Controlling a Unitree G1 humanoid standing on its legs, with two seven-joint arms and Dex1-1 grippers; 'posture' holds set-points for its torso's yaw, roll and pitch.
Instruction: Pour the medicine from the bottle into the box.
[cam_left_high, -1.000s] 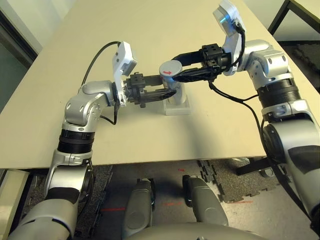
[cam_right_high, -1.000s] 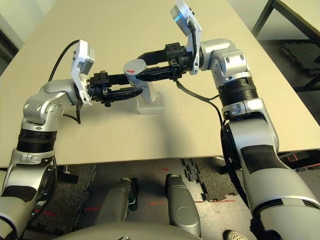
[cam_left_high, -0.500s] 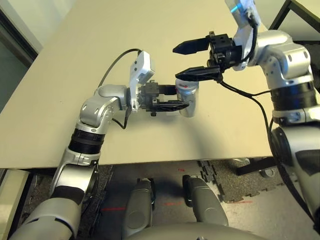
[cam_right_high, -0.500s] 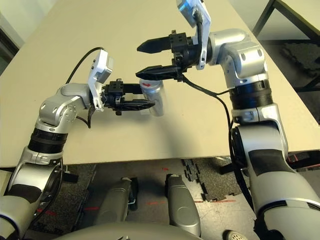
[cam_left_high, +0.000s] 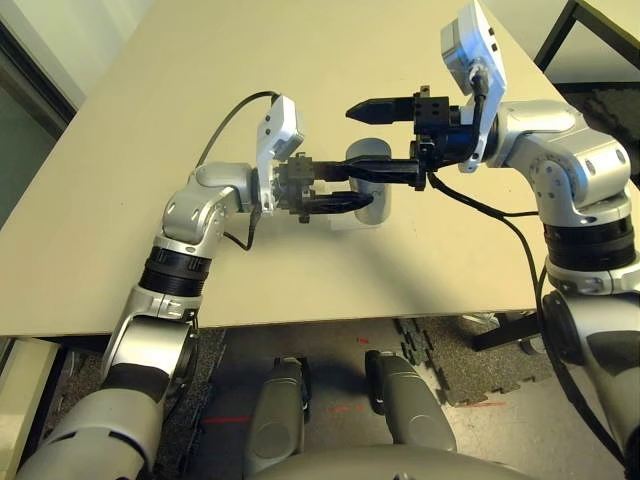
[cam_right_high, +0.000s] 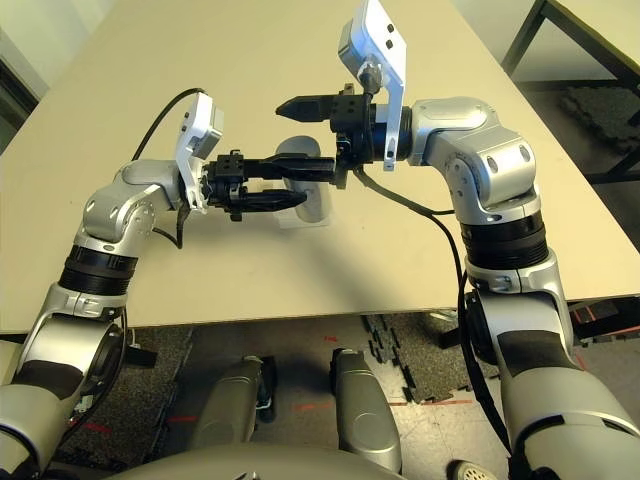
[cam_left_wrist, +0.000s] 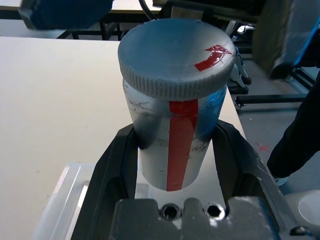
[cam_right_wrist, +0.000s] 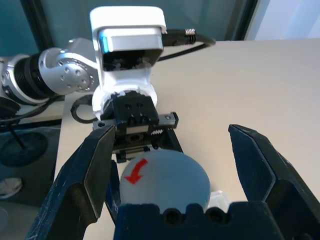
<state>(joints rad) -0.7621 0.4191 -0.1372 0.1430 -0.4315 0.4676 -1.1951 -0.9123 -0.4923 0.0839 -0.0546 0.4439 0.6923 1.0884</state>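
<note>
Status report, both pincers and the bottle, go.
Left pincer shut on the bottle, upright over the box. Right pincer open astride the cap, not gripping. Cap on, nothing poured.

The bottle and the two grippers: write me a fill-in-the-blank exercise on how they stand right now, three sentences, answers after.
1. The bottle is clamped in the ____ gripper.
2. The right gripper has its fingers ____, one on either side of the cap.
3. The cap, marked with a red arrow, is still ____ the bottle, above the box.

Missing words: left; open; on
</note>
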